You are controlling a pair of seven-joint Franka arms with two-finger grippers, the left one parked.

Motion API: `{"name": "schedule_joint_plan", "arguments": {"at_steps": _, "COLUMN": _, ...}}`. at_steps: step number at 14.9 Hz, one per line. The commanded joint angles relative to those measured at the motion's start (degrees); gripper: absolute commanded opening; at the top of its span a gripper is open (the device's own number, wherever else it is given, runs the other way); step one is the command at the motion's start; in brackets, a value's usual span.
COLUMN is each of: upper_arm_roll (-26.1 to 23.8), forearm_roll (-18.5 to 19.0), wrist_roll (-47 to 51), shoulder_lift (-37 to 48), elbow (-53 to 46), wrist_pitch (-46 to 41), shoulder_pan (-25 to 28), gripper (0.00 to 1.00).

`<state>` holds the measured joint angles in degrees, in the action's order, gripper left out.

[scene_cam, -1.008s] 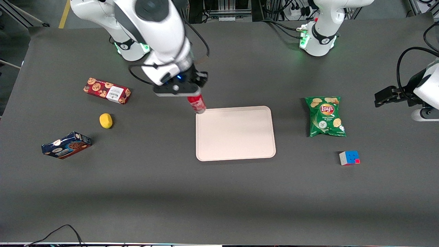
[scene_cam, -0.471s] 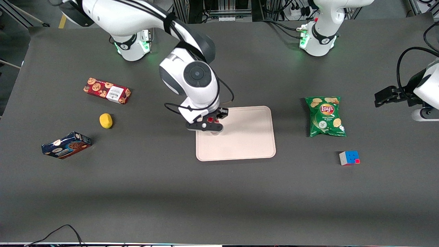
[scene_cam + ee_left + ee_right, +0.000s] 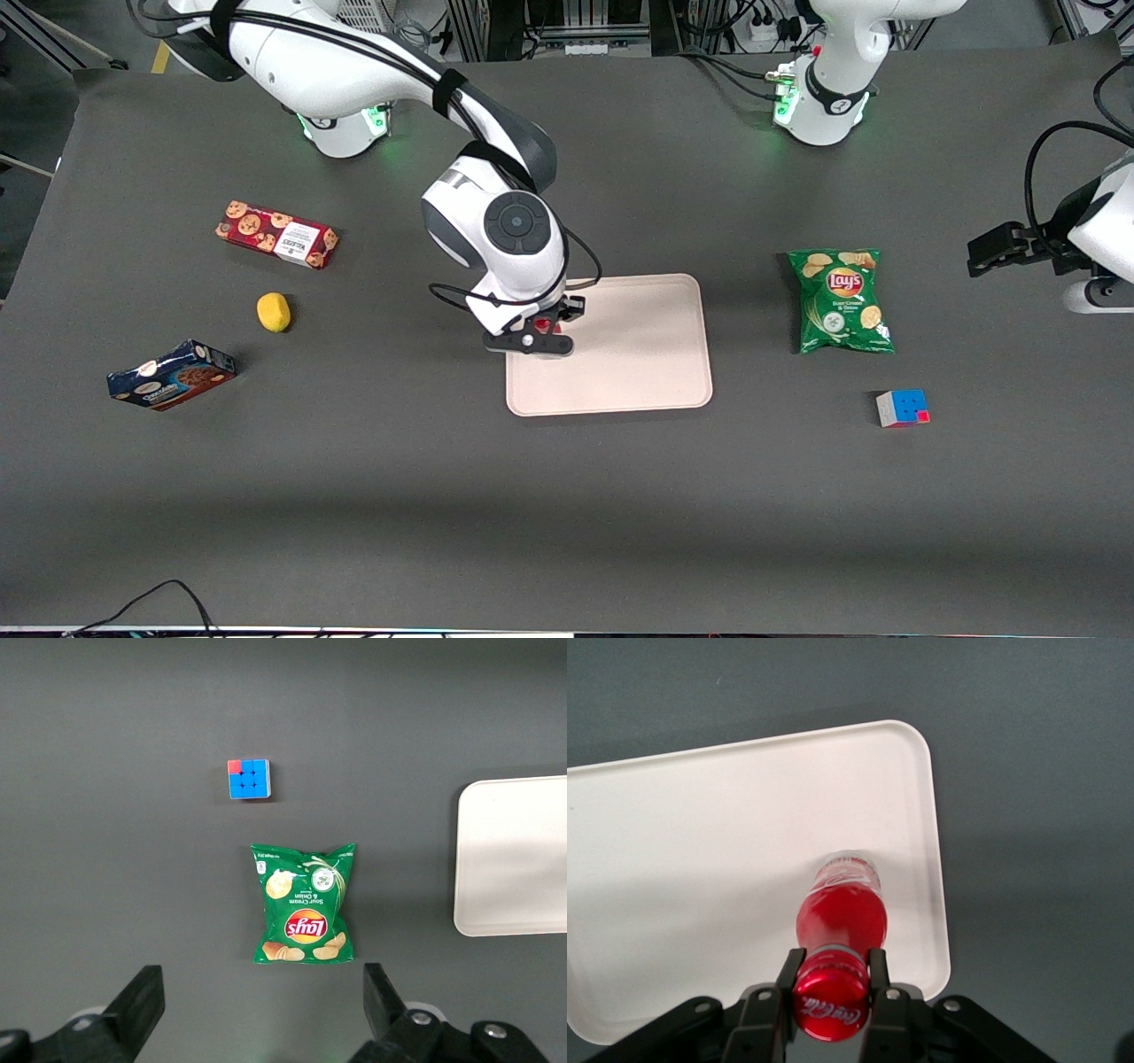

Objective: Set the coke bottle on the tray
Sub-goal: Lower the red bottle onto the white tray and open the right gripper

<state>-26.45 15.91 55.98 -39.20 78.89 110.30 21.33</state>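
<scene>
The coke bottle stands upright with its red cap held between my fingers. Its clear base rests on or just above the pale tray. My right gripper is shut on the bottle's neck. In the front view the gripper hangs over the tray, close to the rim toward the working arm's end. Only a bit of the red cap shows under the wrist; the bottle's body is hidden there.
Toward the working arm's end lie a red cookie box, a yellow item and a blue box. Toward the parked arm's end lie a green chips bag and a colour cube.
The gripper carried the bottle from above the tray's corner farthest from the camera down over the tray. In the last half second it barely shifted.
</scene>
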Motion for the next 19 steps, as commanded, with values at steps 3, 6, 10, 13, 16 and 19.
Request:
{"name": "schedule_joint_plan", "arguments": {"at_steps": 3, "upper_arm_roll": -0.1, "forearm_roll": 1.8, "wrist_roll": 1.8, "shoulder_lift": 0.7, "elbow": 1.4, "wrist_pitch": 1.4, "shoulder_pan": -0.6, "gripper": 0.0}}
{"name": "schedule_joint_plan", "arguments": {"at_steps": 6, "upper_arm_roll": 0.3, "forearm_roll": 1.8, "wrist_roll": 1.8, "shoulder_lift": 0.5, "elbow": 1.4, "wrist_pitch": 2.5, "shoulder_pan": -0.6, "gripper": 0.41}}
{"name": "schedule_joint_plan", "arguments": {"at_steps": 10, "upper_arm_roll": 0.3, "forearm_roll": 1.5, "wrist_roll": 5.1, "shoulder_lift": 0.1, "elbow": 1.3, "wrist_pitch": 2.5, "shoulder_pan": -0.7, "gripper": 1.0}}
{"name": "schedule_joint_plan", "arguments": {"at_steps": 13, "upper_arm_roll": 0.0, "forearm_roll": 0.9, "wrist_roll": 5.5, "shoulder_lift": 2.0, "elbow": 1.0, "wrist_pitch": 2.1, "shoulder_pan": -2.1, "gripper": 1.0}}
{"name": "schedule_joint_plan", "arguments": {"at_steps": 16, "upper_arm_roll": -0.6, "forearm_roll": -3.8, "wrist_roll": 4.3, "shoulder_lift": 8.8, "elbow": 1.1, "wrist_pitch": 0.2, "shoulder_pan": -5.0, "gripper": 1.0}}
{"name": "schedule_joint_plan", "arguments": {"at_steps": 19, "upper_arm_roll": -0.7, "forearm_roll": -8.9, "wrist_roll": -6.5, "shoulder_lift": 16.4, "elbow": 1.2, "wrist_pitch": -6.7, "shoulder_pan": -10.8, "gripper": 1.0}}
